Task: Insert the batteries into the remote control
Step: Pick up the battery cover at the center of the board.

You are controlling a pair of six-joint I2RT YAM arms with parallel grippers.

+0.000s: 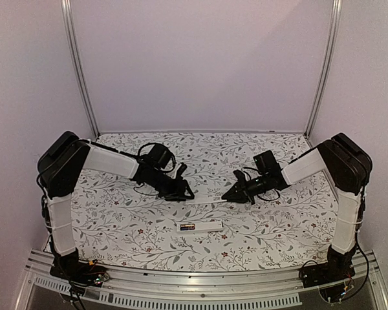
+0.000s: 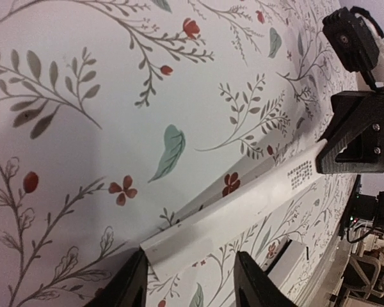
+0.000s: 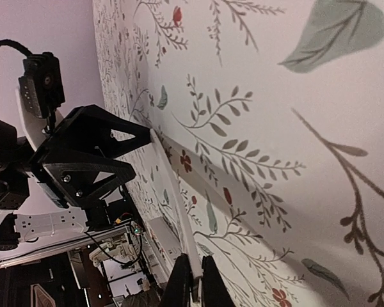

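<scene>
The white remote control point(image 1: 201, 226) lies on the floral table in front of both grippers. A small dark and gold patch at its left end looks like the batteries point(image 1: 187, 226). Part of the remote also shows in the wrist views point(image 2: 293, 262) point(image 3: 163, 236). A thin flat white cover piece point(image 2: 243, 211) hangs above the table between the two grippers. My right gripper point(image 3: 195, 281) is shut on one end of the cover point(image 3: 179, 204). My left gripper point(image 2: 189, 272) stands open around the other end; the cover touches one finger point(image 2: 131, 284) and clears the other.
The floral cloth point(image 1: 116, 219) covers the table. An aluminium rail point(image 1: 200, 287) runs along the near edge, and upright posts point(image 1: 84, 71) stand at the back corners. In the top view the left gripper point(image 1: 186, 192) and the right gripper point(image 1: 229, 195) face each other a short way apart.
</scene>
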